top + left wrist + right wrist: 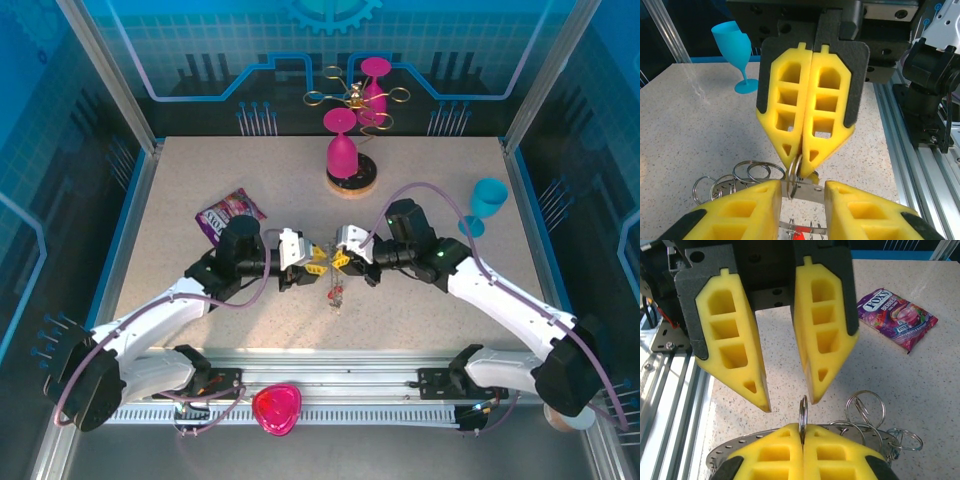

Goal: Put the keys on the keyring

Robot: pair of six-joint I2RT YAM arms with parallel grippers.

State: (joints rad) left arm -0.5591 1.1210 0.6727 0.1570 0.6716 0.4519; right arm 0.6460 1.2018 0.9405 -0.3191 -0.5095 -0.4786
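Observation:
The keyring point(807, 192) is a flat grey perforated band with wire loops point(747, 172) round its edge, held above the table centre point(335, 290). My right gripper point(802, 427) is shut on one upright wire loop point(803, 407) at the ring's rim point(725, 450); in the left wrist view that gripper point(801, 167) pinches the same loop. My left gripper point(802, 185) faces it, open, with the band crossing the gap between its fingers point(740, 210). From the right wrist view its fingertips point(815, 390) stand apart just above the loop. A small red key point(800, 231) hangs from the ring's lower edge.
A purple candy packet point(230, 212) lies behind the left arm. A blue goblet point(488, 200) stands at the right. Pink goblets are upside down at the back, beside a gold wire stand point(355, 95). A pink heart-shaped dish point(277, 408) sits on the front rail.

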